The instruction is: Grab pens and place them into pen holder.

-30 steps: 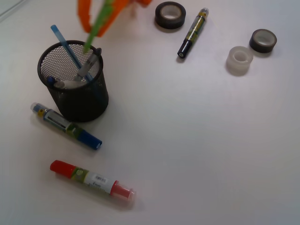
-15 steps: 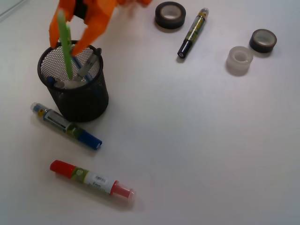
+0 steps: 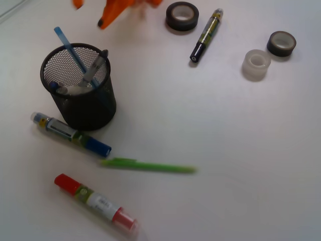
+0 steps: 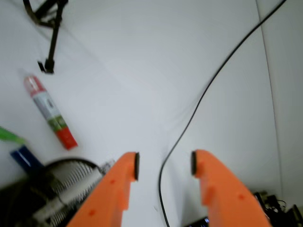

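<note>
The black mesh pen holder stands at the left with several pens inside, one light blue. A green pen lies blurred on the table in front of the holder. A blue marker and a red marker lie near it. A black and yellow pen lies at the back. My orange gripper is open and empty at the top edge, behind the holder. In the wrist view the gripper is open, with the holder's rim and the red marker at the left.
Two dark tape rolls and a clear tape roll lie at the back right. A black cable runs across the white table in the wrist view.
The green pen left the gripper and now lies on the table in front of the holder. The gripper opened and pulled back upward. The blue and red markers shifted slightly.
</note>
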Available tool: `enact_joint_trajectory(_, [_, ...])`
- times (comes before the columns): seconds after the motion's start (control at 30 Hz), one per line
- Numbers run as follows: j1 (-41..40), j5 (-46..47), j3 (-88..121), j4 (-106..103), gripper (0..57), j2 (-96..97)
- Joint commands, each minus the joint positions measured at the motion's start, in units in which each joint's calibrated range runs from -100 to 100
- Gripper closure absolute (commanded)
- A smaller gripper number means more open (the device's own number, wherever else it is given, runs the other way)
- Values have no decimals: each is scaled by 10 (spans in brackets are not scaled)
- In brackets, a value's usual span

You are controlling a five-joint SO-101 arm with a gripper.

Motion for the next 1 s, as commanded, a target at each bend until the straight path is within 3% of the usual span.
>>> enact_joint_trajectory(0.0, [-3, 54, -2, 171, 533, -125])
enact_joint_trajectory(0.07, [-9, 73, -6, 237, 573, -162])
enact_joint_trajectory(0.53, [-72, 146, -11, 499, 566, -183])
enact_joint_trajectory(0.73, [-99, 168, -26, 544, 458, -129])
enact_joint_trajectory(0.97, [-117, 168, -189, 589, 454, 47])
